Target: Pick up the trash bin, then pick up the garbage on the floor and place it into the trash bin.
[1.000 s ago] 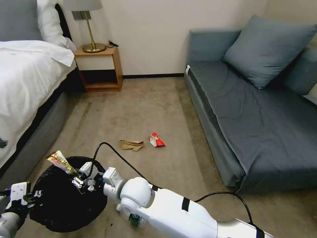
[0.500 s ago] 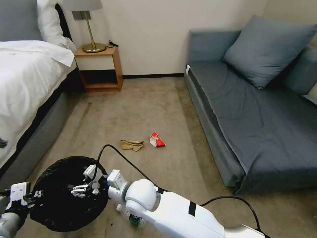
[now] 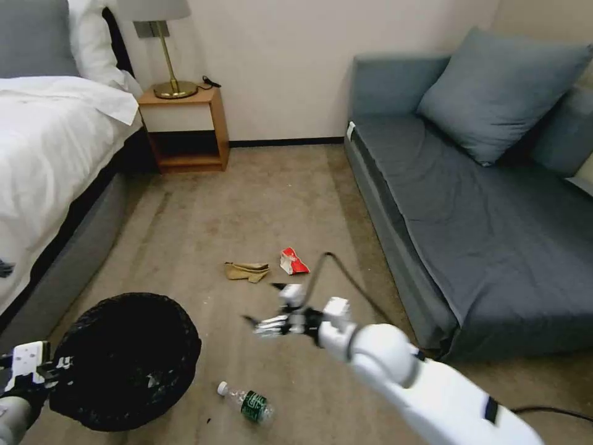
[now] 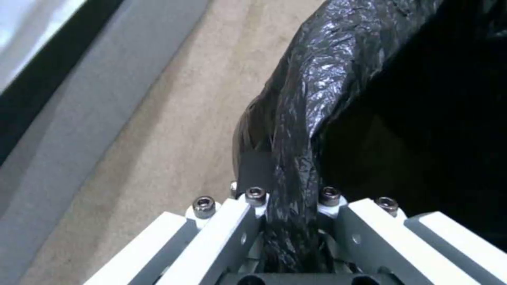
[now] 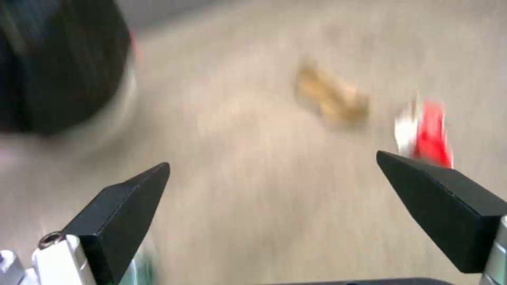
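Now that the gold wrapper it held over the bin a second ago is gone from its jaws, the right gripper point(image 3: 264, 322) has swung out of the trash bin point(image 3: 123, 358) and hangs spread and empty above the carpet. Nearest, at the left, the left gripper point(image 4: 288, 221) stays clenched on the bin's bagged rim. The bottle point(image 3: 247, 403) lies near right of the bin; farther off wait the tan paper point(image 3: 247, 271) and red packet point(image 3: 293, 262), so three items remain.
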Available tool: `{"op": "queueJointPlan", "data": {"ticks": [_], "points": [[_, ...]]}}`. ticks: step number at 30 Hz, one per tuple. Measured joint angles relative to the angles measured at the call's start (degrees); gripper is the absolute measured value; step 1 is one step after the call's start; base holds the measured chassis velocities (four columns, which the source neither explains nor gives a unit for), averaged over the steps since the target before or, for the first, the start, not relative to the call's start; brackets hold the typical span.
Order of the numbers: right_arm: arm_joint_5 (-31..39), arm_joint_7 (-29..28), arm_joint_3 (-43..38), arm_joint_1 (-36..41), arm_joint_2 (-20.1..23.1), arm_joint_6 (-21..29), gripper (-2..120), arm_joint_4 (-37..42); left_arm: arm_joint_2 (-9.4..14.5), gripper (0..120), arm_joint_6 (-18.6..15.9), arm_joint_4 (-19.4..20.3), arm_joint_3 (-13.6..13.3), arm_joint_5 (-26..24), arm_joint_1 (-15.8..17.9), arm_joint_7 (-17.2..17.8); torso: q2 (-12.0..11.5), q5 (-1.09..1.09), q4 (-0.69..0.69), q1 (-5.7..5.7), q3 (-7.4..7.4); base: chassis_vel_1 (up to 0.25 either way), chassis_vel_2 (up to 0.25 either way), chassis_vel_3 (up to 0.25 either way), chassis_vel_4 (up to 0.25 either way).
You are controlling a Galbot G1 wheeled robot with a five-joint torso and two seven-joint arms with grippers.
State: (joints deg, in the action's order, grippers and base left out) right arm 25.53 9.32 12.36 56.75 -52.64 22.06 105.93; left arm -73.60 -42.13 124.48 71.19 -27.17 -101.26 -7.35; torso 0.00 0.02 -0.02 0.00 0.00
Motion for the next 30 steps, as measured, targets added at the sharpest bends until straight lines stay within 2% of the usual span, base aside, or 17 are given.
{"op": "queueJointPlan", "data": {"ticks": [3, 8, 13, 16, 24, 26, 30], "points": [[-0.5, 0.9, 3.4, 0.0, 0.3, 2.5, 100, -2.3, -0.1, 3, 0.0, 1.2, 0.9, 0.0, -0.2, -0.2, 0.0, 0.01, 0.0, 0.0, 0.0, 0.0, 0.0, 0.0, 0.0], [-1.5, 0.0, 13.7, -3.6, -4.1, 6.1, 100, -7.9, -0.4, 3, 0.0, 2.5, 2.4, 0.1, -0.9, -0.3, 0.0, 0.0, 0.03, 0.0, 0.0, 0.0, 0.0, 0.0, 0.0], [-3.1, 0.0, 17.7, -5.0, -6.3, 6.9, 100, -11.0, -0.6, 3, 0.0, 2.7, 3.6, -0.3, -1.1, -0.6, 0.0, -0.02, 0.03, 0.0, 0.0, 0.0, 0.0, 0.0, 0.0], [-3.2, -0.2, 19.6, -5.8, -9.6, 8.6, 100, -14.1, -0.7, 3, 0.0, 2.3, 4.7, -1.0, -1.3, -0.8, 0.0, -0.02, 0.03, 0.0, 0.0, 0.0, 0.0, 0.0, 0.0], [0.0, -2.6, 22.9, -9.2, -15.3, 11.6, 100, -20.8, -2.1, 3, 0.0, 3.3, 3.9, -0.9, -1.1, -0.8, 0.0, -0.03, 0.02, 0.0, 0.0, 0.0, 0.0, 0.0, 0.0], [-1.8, -2.7, 25.0, -11.1, -17.5, 11.8, 100, -24.7, -2.9, 3, 0.0, 3.9, 3.2, -0.4, -1.1, -0.8, 0.0, -0.02, 0.02, 0.0, 0.0, 0.0, 0.0, 0.0, 0.0], [-3.7, -2.4, 27.7, -12.9, -19.2, 11.9, 100, -28.5, -3.3, 3, 0.0, 4.3, 3.0, -0.3, -1.1, -0.8, 0.0, -0.03, 0.02, 0.0, 0.0, 0.0, 0.0, 0.0, 0.0]]}}
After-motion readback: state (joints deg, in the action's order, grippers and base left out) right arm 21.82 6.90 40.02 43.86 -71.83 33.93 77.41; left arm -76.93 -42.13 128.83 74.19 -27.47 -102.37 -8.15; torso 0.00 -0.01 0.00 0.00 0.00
